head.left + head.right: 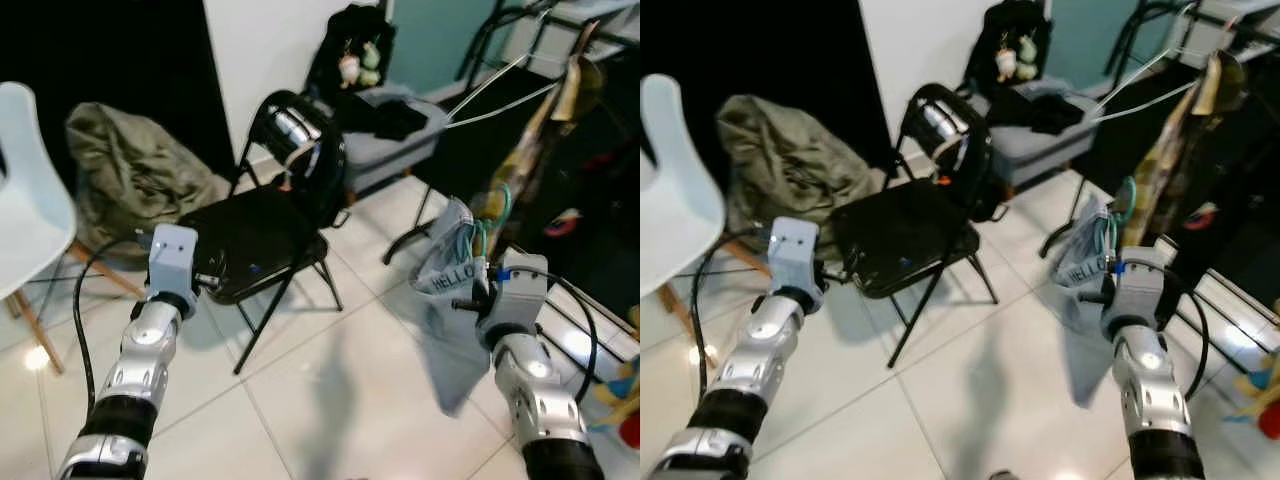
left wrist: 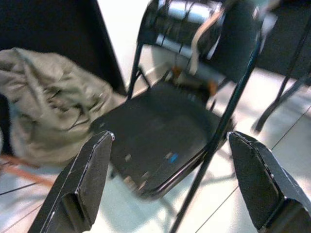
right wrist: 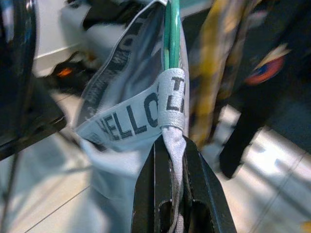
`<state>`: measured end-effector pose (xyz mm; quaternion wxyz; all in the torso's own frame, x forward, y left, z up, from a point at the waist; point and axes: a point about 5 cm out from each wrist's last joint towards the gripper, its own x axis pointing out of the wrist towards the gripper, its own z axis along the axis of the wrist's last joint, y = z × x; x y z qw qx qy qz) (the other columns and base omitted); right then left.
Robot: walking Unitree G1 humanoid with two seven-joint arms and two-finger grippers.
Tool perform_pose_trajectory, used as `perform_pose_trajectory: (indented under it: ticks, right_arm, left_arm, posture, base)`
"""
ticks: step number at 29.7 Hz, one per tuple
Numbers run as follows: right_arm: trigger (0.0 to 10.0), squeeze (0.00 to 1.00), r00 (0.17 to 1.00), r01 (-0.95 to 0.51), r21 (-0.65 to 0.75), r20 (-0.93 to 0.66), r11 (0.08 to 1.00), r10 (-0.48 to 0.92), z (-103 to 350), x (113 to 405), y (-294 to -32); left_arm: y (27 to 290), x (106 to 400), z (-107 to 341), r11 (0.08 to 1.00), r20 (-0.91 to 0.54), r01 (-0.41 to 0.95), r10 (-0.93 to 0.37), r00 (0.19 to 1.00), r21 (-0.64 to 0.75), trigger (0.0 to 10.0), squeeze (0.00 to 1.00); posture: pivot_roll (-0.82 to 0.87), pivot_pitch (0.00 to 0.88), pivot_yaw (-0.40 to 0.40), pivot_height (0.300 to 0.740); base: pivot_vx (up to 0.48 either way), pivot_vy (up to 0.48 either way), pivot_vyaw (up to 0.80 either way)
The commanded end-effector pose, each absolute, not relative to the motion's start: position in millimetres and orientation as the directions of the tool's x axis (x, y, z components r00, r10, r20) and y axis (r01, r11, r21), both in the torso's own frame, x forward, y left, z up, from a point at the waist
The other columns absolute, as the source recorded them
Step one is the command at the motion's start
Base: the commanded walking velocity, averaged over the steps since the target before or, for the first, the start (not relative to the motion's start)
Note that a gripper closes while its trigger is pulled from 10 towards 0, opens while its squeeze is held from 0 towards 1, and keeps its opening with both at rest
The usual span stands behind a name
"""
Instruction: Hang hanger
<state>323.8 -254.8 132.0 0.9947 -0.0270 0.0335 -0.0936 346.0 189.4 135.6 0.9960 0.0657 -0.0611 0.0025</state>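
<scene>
Head stereo pair looks forward-down, both share black folding chair (image 1: 262,235); left wrist cam close on same chair; right wrist cam close on grey garment (image 3: 131,121).

I see a folding chair (image 1: 262,235) ahead of my left gripper (image 2: 170,179), with a crumpled bag (image 1: 130,170) on the floor to its left and a white chair (image 1: 30,215) further left. Behind it sits a laden grey seat (image 1: 395,140). At right, my right gripper (image 3: 176,150) clamps a hanger (image 3: 171,36) carrying a garment (image 1: 445,270), beside a clothes rack (image 1: 530,70).

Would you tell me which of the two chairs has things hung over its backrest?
The black folding metal chair at centre; the white moulded chair at the left edge is bare.
</scene>
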Motion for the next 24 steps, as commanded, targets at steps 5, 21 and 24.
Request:
perform_pose_trajectory:
  ticks: [5,21,24]
  right_arm:
    - [10.0,0.00,0.975,0.206,-0.093,-0.062,0.974,-0.212,132,321,-258]
    - [10.0,0.00,0.923,0.371,-0.034,-0.096,0.928,-0.372,116,301,-289]
    - [10.0,0.00,0.920,0.378,-0.034,-0.097,0.925,-0.379,117,304,-288]
  left_arm:
    - [189,345,124,0.991,0.071,0.003,-0.013,0.997,0.131,10.0,0.00]
    - [165,357,126,0.995,0.020,0.100,-0.100,0.995,0.016,10.0,0.00]
    - [160,360,128,0.992,0.018,0.124,-0.124,0.992,0.025,10.0,0.00]
  posture:
    - [-0.04,0.124,-0.033,0.740]
    - [-0.12,0.081,0.041,0.740]
    - [-0.11,0.080,0.045,0.740]
  base:
    - [0.000,0.000,-0.74]
    - [0.000,0.000,-0.75]
    - [0.000,0.000,-0.75]
